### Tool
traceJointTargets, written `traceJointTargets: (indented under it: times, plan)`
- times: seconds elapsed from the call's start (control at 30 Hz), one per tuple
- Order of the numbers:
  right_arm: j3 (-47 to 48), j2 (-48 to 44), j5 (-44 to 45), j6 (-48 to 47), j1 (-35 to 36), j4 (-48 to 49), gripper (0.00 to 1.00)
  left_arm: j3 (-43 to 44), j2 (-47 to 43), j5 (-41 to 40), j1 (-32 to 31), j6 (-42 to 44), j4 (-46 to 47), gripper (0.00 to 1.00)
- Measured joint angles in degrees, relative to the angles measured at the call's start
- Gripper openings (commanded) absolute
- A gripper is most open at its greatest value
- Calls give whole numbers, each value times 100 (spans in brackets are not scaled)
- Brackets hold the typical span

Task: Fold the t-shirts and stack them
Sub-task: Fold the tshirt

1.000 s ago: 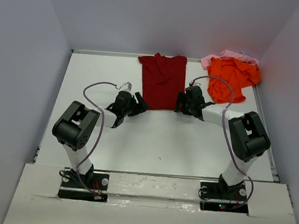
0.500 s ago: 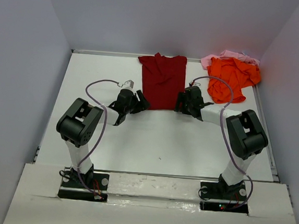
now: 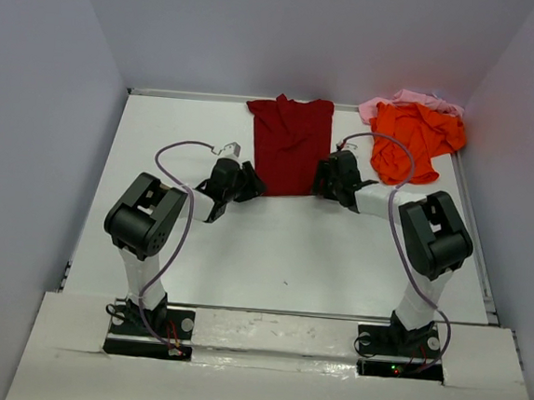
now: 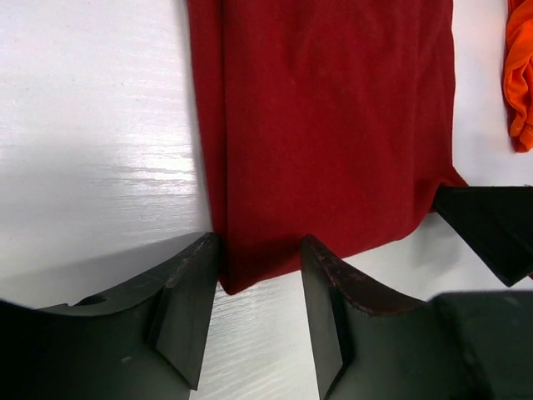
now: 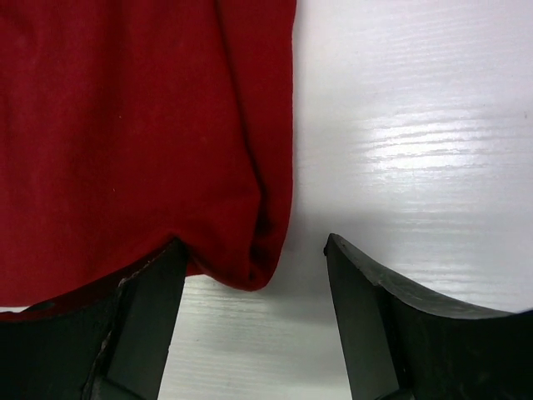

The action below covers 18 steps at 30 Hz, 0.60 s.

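White walls (image 3: pixel 291 34) stand around a white worktop (image 3: pixel 159 153). The dark red t-shirt (image 3: pixel 290 146) lies flat at the far middle, folded into 1 long strip. The orange t-shirt (image 3: pixel 413 138) sits in a crumpled heap at the far right, and the pink t-shirt (image 3: pixel 407 98) peeks out from behind it.

Since a moment ago, both arms have crept a little closer to the red shirt. The left pincer (image 3: pixel 250 182) is now at its near left corner, and the right pincer (image 3: pixel 322 180) is at its near right corner. Both have started to narrow, but they are still spread. In each wrist view the corner of the cloth sits in the gap between the 2 fingers and is not pinched yet.

I think this means the next fold is about to begin. The pincers need to squeeze the 2 corners, then lift the near edge over toward the far end. The orange and pink shirts are not folded yet, so much of the job is left.
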Motion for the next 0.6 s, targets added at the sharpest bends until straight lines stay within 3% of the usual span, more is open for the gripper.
traceJointTargets:
  times: [0.07, 0.17, 0.2, 0.23, 0.27, 0.37, 0.6]
  plan:
    - [46, 46, 20, -11, 0, 13, 70, 2, 2, -9, 0, 17, -17, 51]
    - [74, 109, 20, -13, 0, 92, 63, 7, 4, -24, 0, 70, -83, 37]
    - [92, 138, 20, -11, 0, 120, 58, 7, 4, -33, 0, 74, -116, 25]
    - [114, 162, 20, -15, 0, 136, 45, 7, 9, -35, -2, 87, -155, 15]
    - [129, 181, 17, -11, 0, 146, 40, 7, 22, -35, -2, 87, -190, 0]
    - [136, 251, -15, 4, 0, 238, 1, 22, 42, -33, -7, 116, -199, 0]
    - [133, 264, -114, 83, 0, 291, 0, 44, 46, -35, -24, 140, -236, 0]
